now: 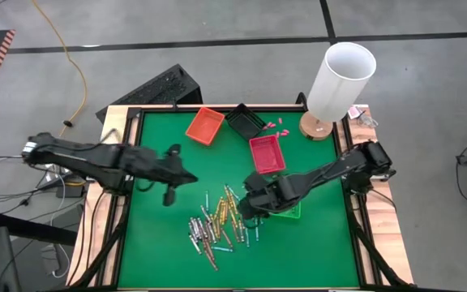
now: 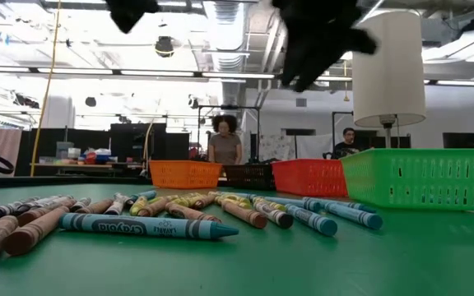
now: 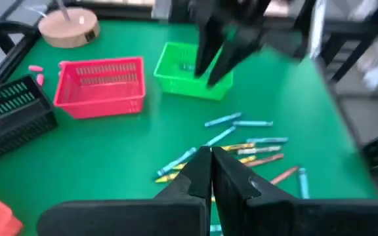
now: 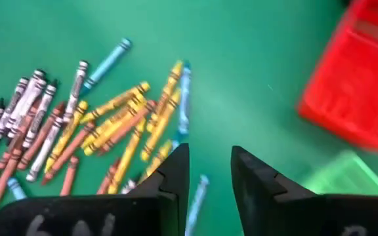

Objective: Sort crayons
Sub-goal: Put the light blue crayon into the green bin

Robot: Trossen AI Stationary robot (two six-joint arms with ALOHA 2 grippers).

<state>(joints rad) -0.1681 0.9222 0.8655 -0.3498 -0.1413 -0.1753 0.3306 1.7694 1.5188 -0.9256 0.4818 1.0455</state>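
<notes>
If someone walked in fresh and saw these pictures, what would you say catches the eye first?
Probably the crayons, a scattered heap of blue, yellow, grey and brown sticks on the green table near its front middle. Next, the row of small baskets behind them: orange basket, black basket, red basket and green basket. The right gripper hangs open just above the heap's edge, while the left gripper hovers shut off to the left.

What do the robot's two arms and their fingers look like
Both arms are black and jointed. The left gripper ends in two blocky dark fingers. The right gripper has two matching angular black fingers with stepped inner edges.
</notes>
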